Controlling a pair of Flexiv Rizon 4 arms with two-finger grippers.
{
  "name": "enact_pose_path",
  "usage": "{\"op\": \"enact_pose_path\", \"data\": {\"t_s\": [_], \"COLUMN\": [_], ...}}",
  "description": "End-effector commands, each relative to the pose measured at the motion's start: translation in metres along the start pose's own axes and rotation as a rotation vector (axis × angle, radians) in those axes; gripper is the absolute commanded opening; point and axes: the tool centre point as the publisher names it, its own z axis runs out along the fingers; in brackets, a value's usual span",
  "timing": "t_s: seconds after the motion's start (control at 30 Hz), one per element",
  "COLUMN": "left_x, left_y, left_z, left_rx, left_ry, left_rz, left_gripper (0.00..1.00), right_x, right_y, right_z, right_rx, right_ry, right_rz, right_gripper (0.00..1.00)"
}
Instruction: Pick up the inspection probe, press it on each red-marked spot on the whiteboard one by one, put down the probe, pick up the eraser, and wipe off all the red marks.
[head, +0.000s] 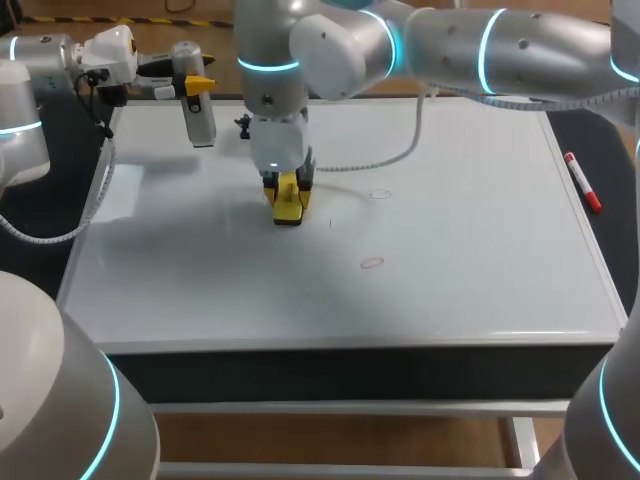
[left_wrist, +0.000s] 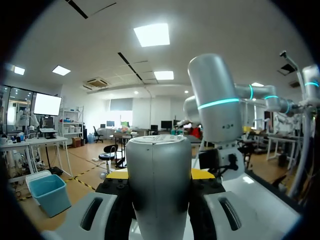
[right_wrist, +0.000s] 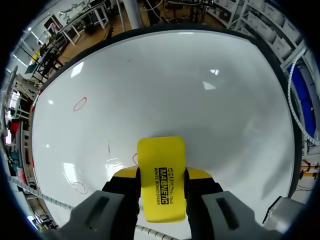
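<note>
The right gripper (right_wrist: 161, 172) is clenched on the eraser (right_wrist: 161, 177). Its two yellow-tipped fingers press the eraser from both sides, and they stand only as far apart as the eraser is wide. The eraser is a bright yellow block with black print on its face, and it sticks out ahead of the fingers toward the whiteboard (head: 470, 250). In the head view the right arm reaches past the middle. The eraser is held flat with its underside on the board or just over it; I cannot tell which.

The left gripper (left_wrist: 160, 175) grasps the probe (left_wrist: 159, 185), a smooth silver cylinder with a flat round end. The probe fills the gap between the fingers, and the black pads touch it on both sides. In the head view the left gripper is over the far left corner of the board, well apart from the eraser, and the probe hangs down from it with its tip above the board.

The whiteboard lies flat and covers most of the table. One red mark (head: 372, 263), a small oval, is on the board near the eraser. A fainter red mark (head: 380, 194) lies farther back. A short dark stroke (head: 331, 224) is just beside the eraser. A marker pen (head: 582, 182) with a red cap lies beside the right edge of the board.
</note>
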Motion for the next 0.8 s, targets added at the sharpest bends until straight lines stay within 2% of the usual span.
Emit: {"op": "enact_pose_path", "data": {"t_s": [0.03, 0.37, 0.8], "left_x": [-0.002, -0.002, -0.002], "left_y": [-0.001, -0.001, -0.001], "left_z": [0.0, 0.0, 0.0], "left_rx": [0.001, 0.001, 0.001], "left_ry": [0.005, 0.005, 0.005], "left_rz": [-0.001, -0.001, -0.001], "left_gripper": [0.0, 0.0, 0.0], "right_x": [0.004, 0.016, 0.048], "right_y": [0.0, 0.007, 0.009], "right_z": [0.004, 0.004, 0.005], "right_rx": [0.0, 0.021, 0.032], "right_ry": [-0.005, 0.0, -0.014], "right_rz": [-0.007, 0.004, 0.058], "right_gripper": [0.0, 0.0, 0.0]}}
